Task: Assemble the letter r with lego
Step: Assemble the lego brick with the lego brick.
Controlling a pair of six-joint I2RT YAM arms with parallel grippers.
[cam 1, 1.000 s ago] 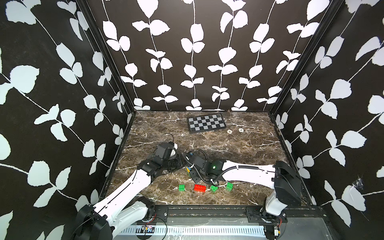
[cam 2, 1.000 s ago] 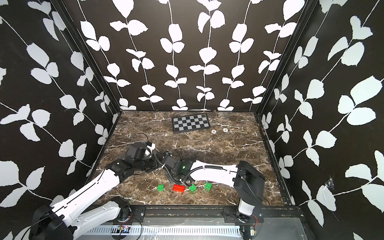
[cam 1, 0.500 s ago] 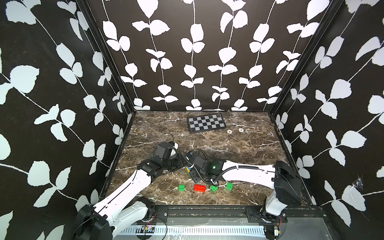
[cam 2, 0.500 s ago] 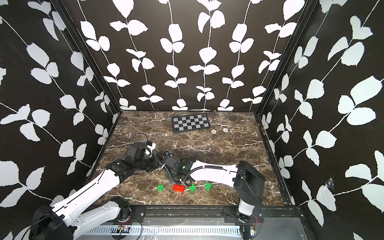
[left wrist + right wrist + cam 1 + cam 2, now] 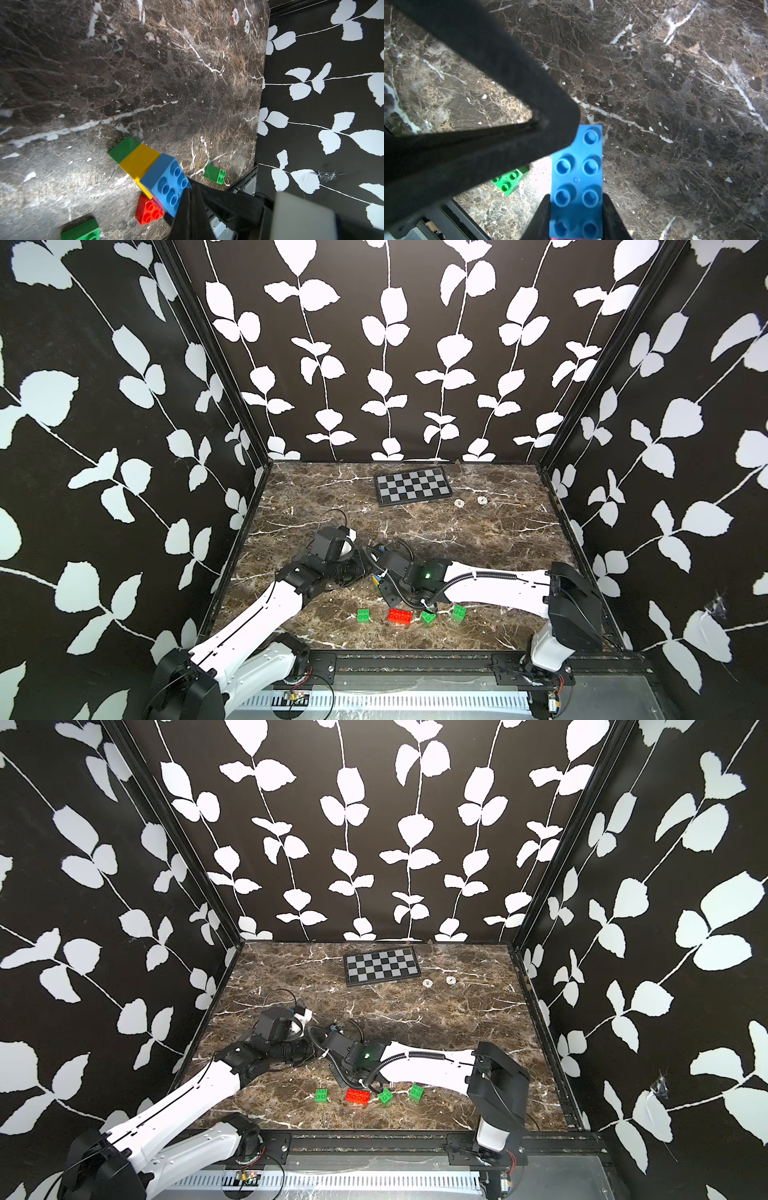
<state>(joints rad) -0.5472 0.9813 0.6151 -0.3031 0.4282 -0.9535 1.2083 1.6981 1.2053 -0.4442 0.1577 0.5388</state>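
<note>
In both top views the light is bright, even and comes from overhead. The white leaf print on the walls point(image 5: 124, 427) is close to clipping. Wall edges lean outward toward the frame corners, which is wide-angle distortion. The bench point(image 5: 478, 531) carries a mild sheen, and shadows on it are short and soft. In the left wrist view, glare washes the near bench surface to pale grey. In the right wrist view, the left hand point(image 5: 560, 122) is a blurred, unlit dark mass. A blown-out white reflection lies beside the blue brick point(image 5: 577, 178), which softens toward the frame edge.
</note>
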